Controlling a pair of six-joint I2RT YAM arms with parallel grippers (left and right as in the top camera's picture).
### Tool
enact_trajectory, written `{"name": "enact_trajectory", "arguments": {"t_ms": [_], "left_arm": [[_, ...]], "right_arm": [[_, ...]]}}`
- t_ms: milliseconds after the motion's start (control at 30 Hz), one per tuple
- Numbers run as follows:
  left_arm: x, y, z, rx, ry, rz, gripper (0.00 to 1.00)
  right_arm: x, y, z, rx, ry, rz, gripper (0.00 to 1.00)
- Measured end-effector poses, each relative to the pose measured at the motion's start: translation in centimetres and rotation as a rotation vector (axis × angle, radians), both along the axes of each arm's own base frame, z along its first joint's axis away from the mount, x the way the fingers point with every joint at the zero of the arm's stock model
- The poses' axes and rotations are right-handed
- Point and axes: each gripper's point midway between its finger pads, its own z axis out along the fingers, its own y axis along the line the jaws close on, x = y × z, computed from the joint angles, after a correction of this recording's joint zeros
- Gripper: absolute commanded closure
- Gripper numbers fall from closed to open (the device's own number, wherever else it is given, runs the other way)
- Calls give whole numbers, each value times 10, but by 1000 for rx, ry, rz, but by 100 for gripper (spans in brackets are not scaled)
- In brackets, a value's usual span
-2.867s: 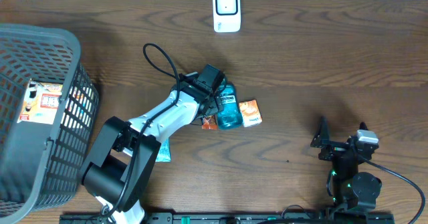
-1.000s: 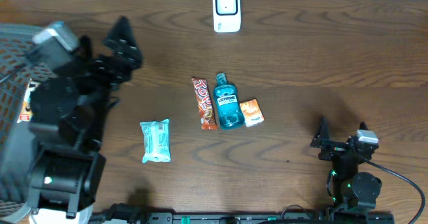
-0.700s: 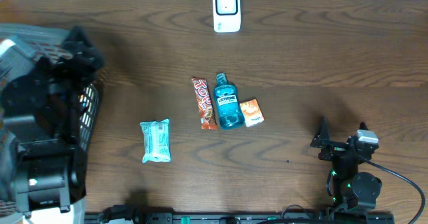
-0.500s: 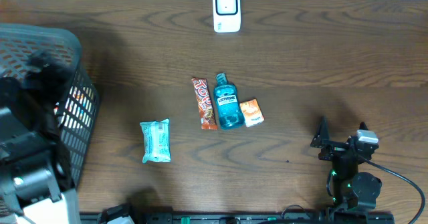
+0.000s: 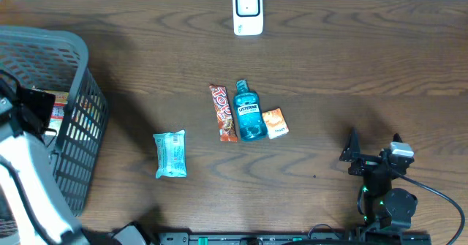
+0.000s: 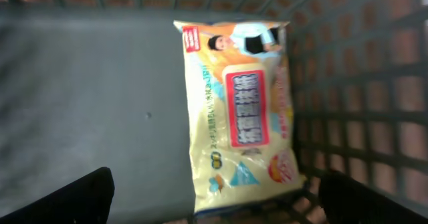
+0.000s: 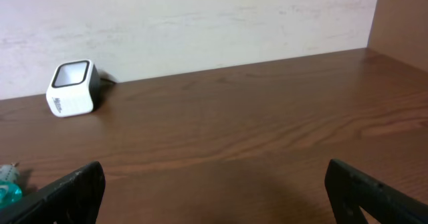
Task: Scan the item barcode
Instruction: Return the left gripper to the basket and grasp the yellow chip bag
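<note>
In the basket (image 6: pixel 348 117), the yellow pack (image 6: pixel 241 110) lies along one mesh wall, seemingly touching it, so that side is blocked; bare floor lies open on its other side. On the table (image 5: pixel 365 69), candy bar (image 5: pixel 224 113), bottle (image 5: pixel 249 112) and orange packet (image 5: pixel 275 123) crowd side by side; the green pack (image 5: pixel 170 154) has bare wood all round. Open wood reaches the scanner (image 5: pixel 248 11).
</note>
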Motion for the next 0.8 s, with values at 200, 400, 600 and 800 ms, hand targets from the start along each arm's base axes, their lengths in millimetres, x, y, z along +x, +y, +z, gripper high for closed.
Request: {"name": "enact_trajectory", "arguments": {"t_ms": [200, 400, 600, 800], "left_arm": [[27, 11, -49, -81, 31, -5, 2], [44, 16, -97, -161, 57, 0, 2], [61, 15, -130, -227, 35, -1, 2], [67, 16, -136, -240, 24, -10, 2]], "right_arm": [[0, 0, 0, 0, 0, 0, 1], [0, 0, 0, 0, 0, 0, 1], [0, 0, 0, 0, 0, 0, 1], [0, 0, 0, 0, 0, 0, 1]]}}
